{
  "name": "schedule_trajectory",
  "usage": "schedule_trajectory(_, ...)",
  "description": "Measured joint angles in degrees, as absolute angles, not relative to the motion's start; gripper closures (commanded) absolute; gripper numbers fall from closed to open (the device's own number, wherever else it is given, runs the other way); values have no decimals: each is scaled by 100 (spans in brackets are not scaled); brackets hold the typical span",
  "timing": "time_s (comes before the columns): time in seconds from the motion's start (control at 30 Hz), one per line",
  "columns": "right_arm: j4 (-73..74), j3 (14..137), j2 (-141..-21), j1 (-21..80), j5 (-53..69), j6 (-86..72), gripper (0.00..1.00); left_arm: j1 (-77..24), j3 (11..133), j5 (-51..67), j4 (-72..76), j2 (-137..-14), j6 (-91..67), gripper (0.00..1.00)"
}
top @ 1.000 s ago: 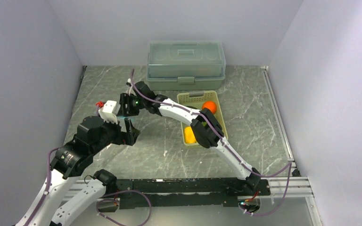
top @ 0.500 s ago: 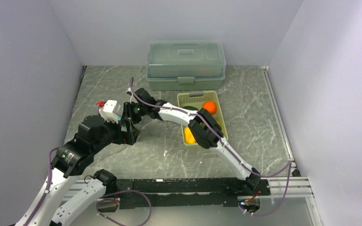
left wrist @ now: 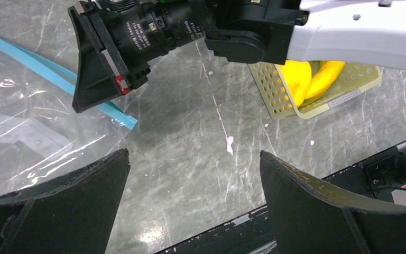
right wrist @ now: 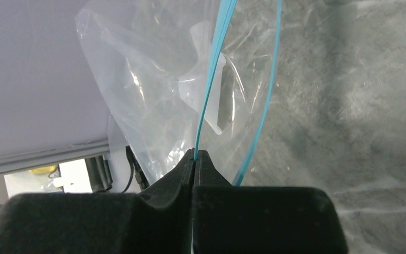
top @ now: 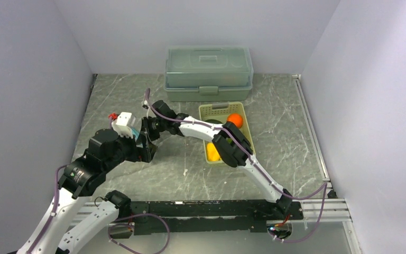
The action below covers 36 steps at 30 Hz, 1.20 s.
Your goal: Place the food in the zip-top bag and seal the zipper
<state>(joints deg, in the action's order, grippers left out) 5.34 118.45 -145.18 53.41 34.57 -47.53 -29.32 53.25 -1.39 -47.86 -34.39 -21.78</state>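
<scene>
The right claw (right wrist: 195, 156) is now pressed together on one lip of the blue strip (right wrist: 211, 69) at the mouth of the clear bag (right wrist: 148, 79). A second ago its jaws stand apart and it is a little further back, so in this last second it comes to the bag and closes. The other lip of the strip runs free just beside the fingers, so the mouth is held by one side only. I judge this as the beginning of opening the bag: one lip is caught, but the mouth is not yet spread for the food. The left claw (left wrist: 193, 156) hangs wide apart above the bench (left wrist: 217, 121), near the bag, and grips nothing.

The bag lies on the left part of the bench, and I see no food in it, only a pale label. The food is in the pale green basket (top: 219, 107), apart from the bag: an orange ball (top: 234, 120) at the far end and yellow pieces (left wrist: 306, 79) at the near end. The right arm covers the middle. Behind the basket stands the green box (top: 209, 71) with its lid on; what is inside I cannot tell.
</scene>
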Motion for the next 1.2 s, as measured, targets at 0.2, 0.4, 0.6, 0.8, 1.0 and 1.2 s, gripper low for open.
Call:
schedule_trajectory(0.2,515,11437,-14090,5341,3437,-4525,100,-2932,5325,-161,-4786,-3420,-2191,1)
schedule_trajectory(0.4,506,11249,-13600,5341,3439,-4176,100,-2928,5325,-250,-4786,-3317,-2198,1)
schedule_trajectory(0.6,585,11021,-13152,5328,3435,-3763,100,-2917,5325,-362,-4788,-3170,-2220,1)
schedule_trajectory(0.8,908,10860,-12855,5295,3330,-3271,100,-2882,5325,-449,-4792,-3076,-2224,1)
schedule_trajectory(1.0,1374,10687,-12473,5216,3133,-2711,100,-2816,5325,-539,-4794,-2902,-2237,1)
schedule_trajectory(1.2,1721,10464,-11911,5148,2849,-2132,100,-2700,5325,-657,-4823,-2729,-2276,1)
